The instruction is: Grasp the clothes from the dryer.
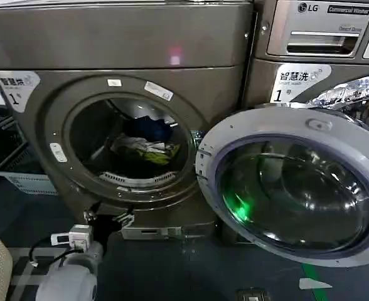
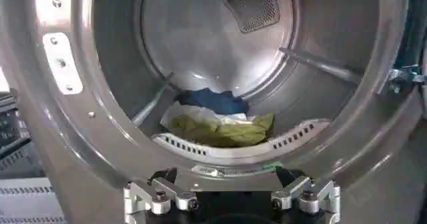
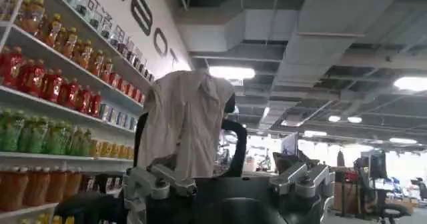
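1. My left gripper [image 2: 230,195] hangs low just outside the porthole, jaws spread wide with nothing between them.
2. The dryer [image 1: 128,56] stands before me, its door [image 1: 294,188] swung open to my right.
3. The clothes [image 2: 217,120] lie heaped on the drum floor, well inside.
4. My right gripper [image 3: 227,179] points elsewhere, wide apart and bare.

Clothes [image 2: 217,122] lie inside the dryer [image 1: 118,47] drum, ahead of the left gripper [image 2: 230,199] below the porthole; door [image 1: 297,182] open rightward.
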Motion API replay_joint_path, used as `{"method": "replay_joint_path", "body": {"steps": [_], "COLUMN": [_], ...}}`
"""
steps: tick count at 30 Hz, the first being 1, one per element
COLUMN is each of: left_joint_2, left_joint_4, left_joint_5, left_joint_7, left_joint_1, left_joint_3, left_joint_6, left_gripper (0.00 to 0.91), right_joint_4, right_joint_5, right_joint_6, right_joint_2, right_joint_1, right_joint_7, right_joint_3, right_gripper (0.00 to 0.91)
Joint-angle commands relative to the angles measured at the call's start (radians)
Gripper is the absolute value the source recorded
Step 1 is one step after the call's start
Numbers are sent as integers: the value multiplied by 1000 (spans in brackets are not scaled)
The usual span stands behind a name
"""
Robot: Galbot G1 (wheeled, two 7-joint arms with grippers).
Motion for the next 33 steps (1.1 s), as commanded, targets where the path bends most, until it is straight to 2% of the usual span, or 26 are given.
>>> {"method": "replay_joint_path", "body": {"steps": [1, 33], "left_joint_2": [1, -12], "left_joint_4": [2, 18], "left_joint_5": [-1, 21], "left_joint_7": [0, -29], "left_joint_1": [-1, 9], "left_joint_3": [0, -6], "left_joint_6": [49, 36], "left_gripper": [907, 907], "right_joint_4": [6, -6], "right_joint_5": [0, -4], "right_joint_6": [1, 4], "right_joint_2": [2, 13], "right_joint_1": [-1, 14], "right_joint_7": [0, -4], "right_joint_3": [-1, 0], "right_gripper": [907, 907]}}
